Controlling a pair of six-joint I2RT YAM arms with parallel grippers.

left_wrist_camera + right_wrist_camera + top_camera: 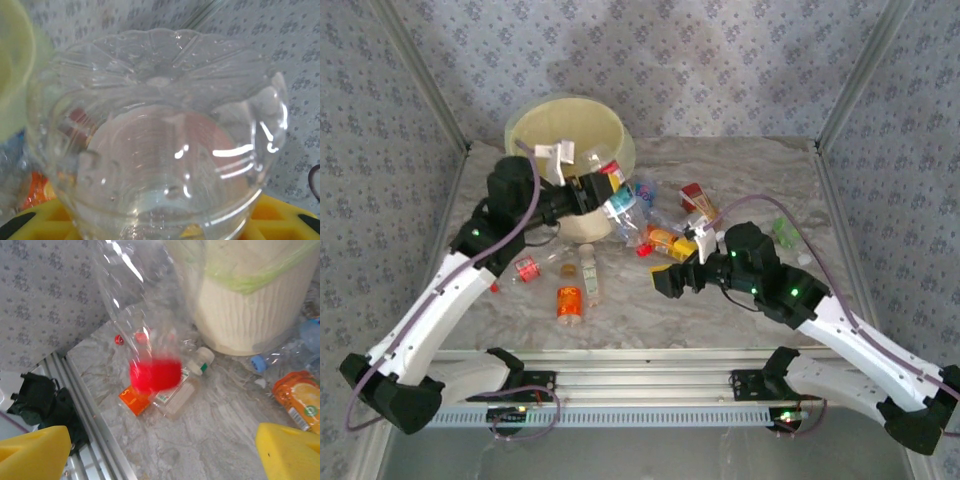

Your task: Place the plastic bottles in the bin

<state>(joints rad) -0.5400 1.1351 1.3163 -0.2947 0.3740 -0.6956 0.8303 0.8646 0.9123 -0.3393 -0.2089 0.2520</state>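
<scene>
One clear bottle (160, 150), its ribbed petal base facing my camera, is clamped in the left claw (592, 192) just beside the bin (535, 125) at the tabletop's (740, 300) far left corner. Other bottles (568, 300) lie mid-tabletop. The right claw (162, 450) stands apart, with a blurred red-capped bottle (155, 375) ahead of it.

White-and-black arms (440, 300), yellow fingers (35, 450)

I'm looking into a lab test booth: patterned walls (720, 60) on three sides, aluminium frame (850, 88), marble-look table (640, 320)
</scene>
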